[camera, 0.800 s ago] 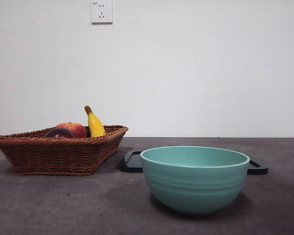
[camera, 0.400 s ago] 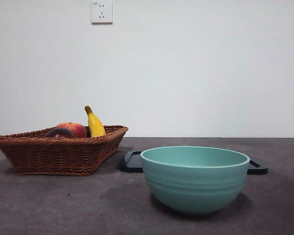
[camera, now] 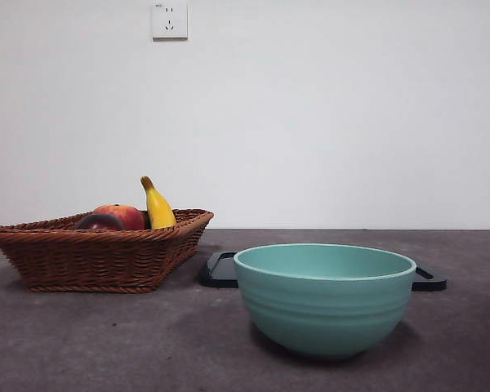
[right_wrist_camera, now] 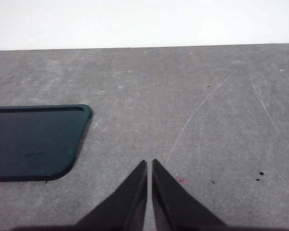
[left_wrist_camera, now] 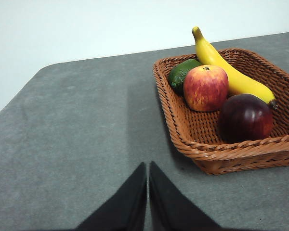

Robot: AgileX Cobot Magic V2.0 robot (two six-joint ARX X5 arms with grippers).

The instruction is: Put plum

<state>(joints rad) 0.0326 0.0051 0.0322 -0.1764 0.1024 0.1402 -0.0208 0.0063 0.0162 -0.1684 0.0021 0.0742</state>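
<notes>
The dark maroon plum (left_wrist_camera: pixel 245 118) lies in the brown wicker basket (left_wrist_camera: pixel 221 155), beside a red-orange peach-like fruit (left_wrist_camera: pixel 205 88), a yellow banana (left_wrist_camera: pixel 226 67) and a green fruit (left_wrist_camera: pixel 181 74). In the front view the plum (camera: pixel 98 222) shows just above the basket rim (camera: pixel 98 260) at the left. My left gripper (left_wrist_camera: pixel 148 166) is shut and empty, above bare table short of the basket. My right gripper (right_wrist_camera: pixel 149 163) is shut and empty above bare table, next to a dark tray (right_wrist_camera: pixel 33 142). Neither arm shows in the front view.
A teal bowl (camera: pixel 324 298) stands near the front at centre right. The dark flat tray (camera: pixel 220 269) lies behind it, its ends showing on both sides. A white wall with a socket (camera: pixel 169 20) closes the back. The table's rounded corner (left_wrist_camera: pixel 43 70) shows in the left wrist view.
</notes>
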